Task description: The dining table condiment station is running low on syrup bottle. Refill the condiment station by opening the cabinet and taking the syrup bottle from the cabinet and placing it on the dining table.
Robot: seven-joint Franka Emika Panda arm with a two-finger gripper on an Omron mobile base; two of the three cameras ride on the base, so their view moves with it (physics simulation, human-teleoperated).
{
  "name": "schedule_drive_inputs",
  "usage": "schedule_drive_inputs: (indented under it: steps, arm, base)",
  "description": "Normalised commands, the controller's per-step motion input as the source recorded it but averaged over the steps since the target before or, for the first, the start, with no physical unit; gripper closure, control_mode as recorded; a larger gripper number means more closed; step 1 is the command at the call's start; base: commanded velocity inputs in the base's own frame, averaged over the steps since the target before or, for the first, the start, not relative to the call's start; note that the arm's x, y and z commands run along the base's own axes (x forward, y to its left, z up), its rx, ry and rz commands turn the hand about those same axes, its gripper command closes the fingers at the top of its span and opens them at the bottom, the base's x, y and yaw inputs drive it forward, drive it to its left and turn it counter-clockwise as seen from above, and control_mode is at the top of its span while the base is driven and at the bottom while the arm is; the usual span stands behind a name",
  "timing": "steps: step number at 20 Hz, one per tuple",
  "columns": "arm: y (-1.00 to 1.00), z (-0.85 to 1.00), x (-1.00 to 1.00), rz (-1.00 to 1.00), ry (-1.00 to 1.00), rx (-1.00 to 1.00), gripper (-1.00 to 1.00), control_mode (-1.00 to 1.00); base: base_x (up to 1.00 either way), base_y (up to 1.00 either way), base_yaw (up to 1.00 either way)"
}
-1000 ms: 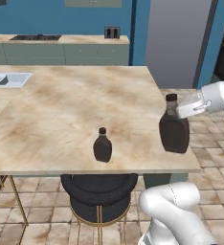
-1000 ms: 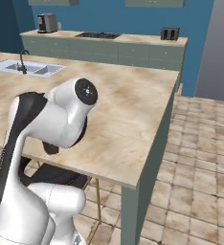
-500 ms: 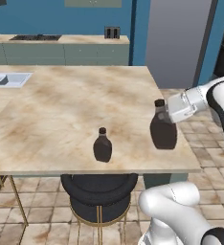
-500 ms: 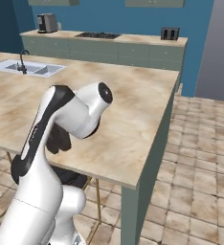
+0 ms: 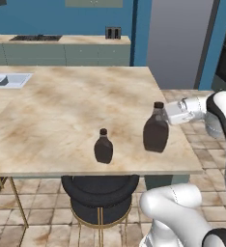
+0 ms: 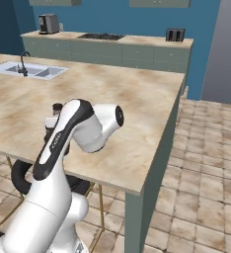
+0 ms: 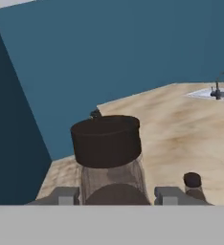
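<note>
Reached in from the right in the left base view, forearm roughly level above the near right corner of the dining table [image 5: 62, 106], gripper [image 5: 169, 115] pointing sideways at the neck of the syrup bottle [image 5: 156, 131]. Clamped on that neck just under the cap, as the hand view bore out: the two fingertips [image 7: 66, 195] stood either side of the clear neck of the syrup bottle [image 7: 111, 158], dark cap directly ahead of the camera. Stood upright, the bottle, base still well above the marble top near the right edge; no contact with the surface yet. Filled dark brown through the broad body, neck paler. Just beside it to the left and a little nearer the front edge, a smaller twin bottle [image 5: 104, 146], upright on the table and apart from the held one, likewise dark throughout; seen again low at the right of the hand view [image 7: 193, 184]. In the right base view, bent over the near edge of the table [image 6: 152, 123], the elbow and white upper arm covered the bottle. Set into the far left of the table, a sink [image 5: 6, 80] with a tap [image 7: 218, 86].
</note>
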Motion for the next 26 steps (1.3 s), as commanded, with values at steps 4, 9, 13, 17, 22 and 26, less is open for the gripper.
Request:
schedule_drive_inputs:
  steps: [4,9,13,17,22,26]
  arm:
    - [-0.01,-0.19,0.07,0.06,-0.02,0.18,1.00,-1.00]
    - [0.00,-0.20,0.17,0.05,-0.09,0.01,1.00,-1.00]
    - [0.00,-0.13,0.31,0.00,-0.05,0.00,1.00,-1.00]
    - [0.00,-0.32,0.28,0.00,-0.02,-0.03,1.00,-1.00]
    - [0.00,-0.43,0.21,0.00,0.00,-0.11,1.00,-1.00]
    - [0.00,-0.27,0.20,0.00,0.00,-0.10,1.00,-1.00]
  base:
    - [0.00,0.00,0.00]
    - [0.00,0.00,0.00]
    - [0.00,0.00,0.00]
    - [0.00,0.00,0.00]
    - [0.00,0.00,0.00]
    - [0.00,0.00,0.00]
